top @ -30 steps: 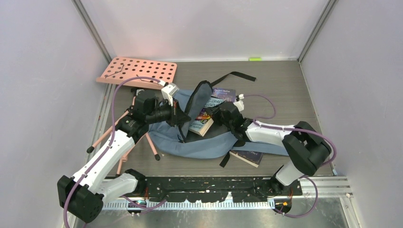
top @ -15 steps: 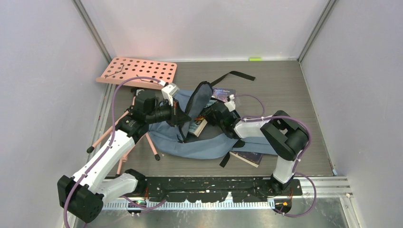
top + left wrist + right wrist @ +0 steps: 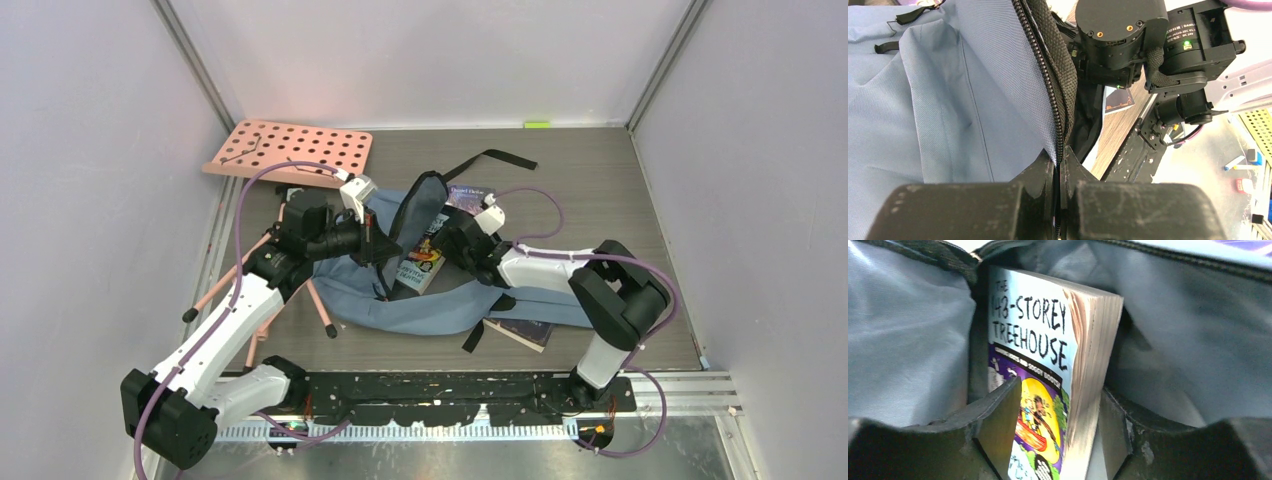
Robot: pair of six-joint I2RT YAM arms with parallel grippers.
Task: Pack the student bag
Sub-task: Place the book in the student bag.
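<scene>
Now | book [image 3: 1038, 365] in student bag [image 3: 440, 310] | left hand [image 3: 1060, 170] pinches bag | right hand [image 3: 1058, 410] parted

My left arm [image 3: 215, 335] stretches forward and to the right. The left gripper [image 3: 1060, 167] is closed tight and pinches the zipper edge of the student bag [image 3: 948, 100]. My right arm [image 3: 540, 268] folds at the elbow and reaches to the left. On the right gripper [image 3: 1055, 415] the jaws stand apart.

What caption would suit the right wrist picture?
Right gripper straddling a Treehouse paperback inside the open student bag.
</scene>
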